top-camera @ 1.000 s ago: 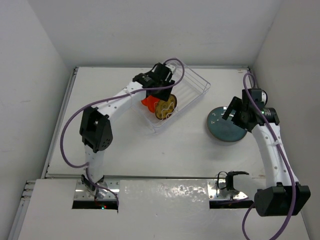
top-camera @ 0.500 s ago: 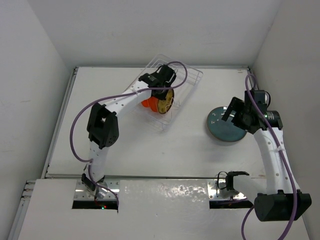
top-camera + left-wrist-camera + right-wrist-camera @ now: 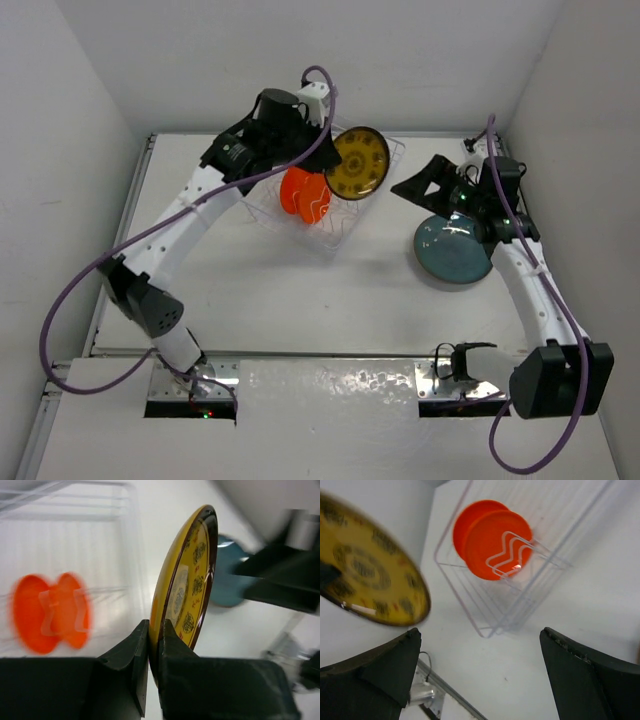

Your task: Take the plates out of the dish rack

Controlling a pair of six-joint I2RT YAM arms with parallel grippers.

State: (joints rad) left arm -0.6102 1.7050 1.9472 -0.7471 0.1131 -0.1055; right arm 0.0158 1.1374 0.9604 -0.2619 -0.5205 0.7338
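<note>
My left gripper (image 3: 335,160) is shut on the rim of the yellow-brown patterned plate (image 3: 361,163) and holds it on edge in the air above the dish rack (image 3: 345,235). In the left wrist view the plate (image 3: 187,580) stands up between the fingers (image 3: 135,650). Two small orange plates (image 3: 305,197) stand upright in the rack; they also show in the right wrist view (image 3: 492,537). The dark grey plate (image 3: 455,252) lies flat on the table at the right. My right gripper (image 3: 425,185) is open and empty, between that plate and the rack. No red plate is in view.
The rack (image 3: 520,595) sits askew near the table's back middle. The back wall runs close behind it. The right arm's forearm (image 3: 525,270) stretches along the table's right side. A cable bracket (image 3: 460,358) sits at the near edge.
My left gripper has lifted the yellow-brown plate up out of the rack and to the right. The rack has shifted. My right gripper has swung left off the dark grey plate.
</note>
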